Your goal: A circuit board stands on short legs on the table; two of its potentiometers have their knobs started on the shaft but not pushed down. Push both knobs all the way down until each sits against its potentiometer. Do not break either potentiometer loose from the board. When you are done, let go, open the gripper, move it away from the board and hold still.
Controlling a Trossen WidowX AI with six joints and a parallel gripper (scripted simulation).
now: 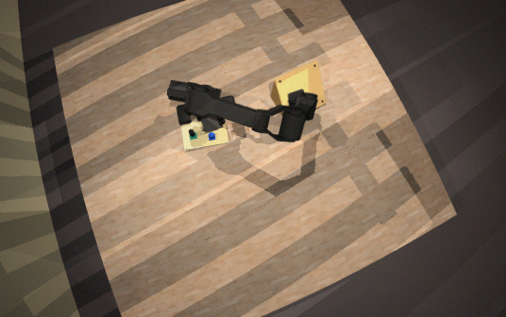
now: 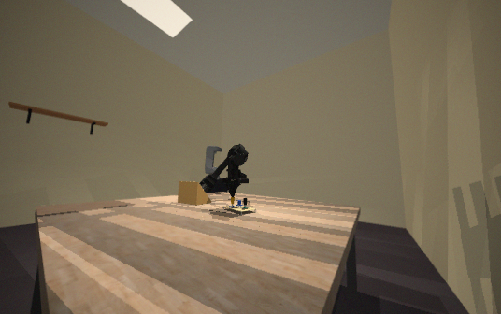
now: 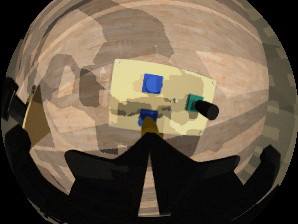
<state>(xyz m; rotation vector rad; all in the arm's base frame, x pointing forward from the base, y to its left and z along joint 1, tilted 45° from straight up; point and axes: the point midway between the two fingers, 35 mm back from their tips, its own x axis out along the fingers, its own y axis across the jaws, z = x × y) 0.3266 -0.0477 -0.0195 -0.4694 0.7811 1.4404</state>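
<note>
The circuit board (image 1: pixel 203 142) (image 2: pixel 244 211) (image 3: pixel 131 92) stands low on the table. At its near edge in the wrist view, a yellow knob (image 3: pixel 150 126) (image 2: pixel 232 200) stands up from a blue potentiometer (image 3: pixel 148 116). My gripper (image 3: pixel 150 136) (image 2: pixel 232 195) is shut, with nothing seen between its fingers. Its tips are right above the yellow knob's top and hide part of it; whether they touch is unclear. A round blue knob (image 3: pixel 154 84) (image 1: pixel 211 136) (image 2: pixel 239 203) sits on another blue potentiometer. A tall black knob (image 3: pixel 207 110) (image 1: pixel 192 133) (image 2: pixel 245 201) rises from a green potentiometer (image 3: pixel 192 102).
A yellow wedge-shaped block (image 1: pixel 302 80) (image 2: pixel 189 192) (image 3: pixel 39 117) with dark corner holes stands on the table near the arm. The black knob stands up at the board's side, away from the gripper. The arm's links (image 1: pixel 236 113) pass above the table beside the board.
</note>
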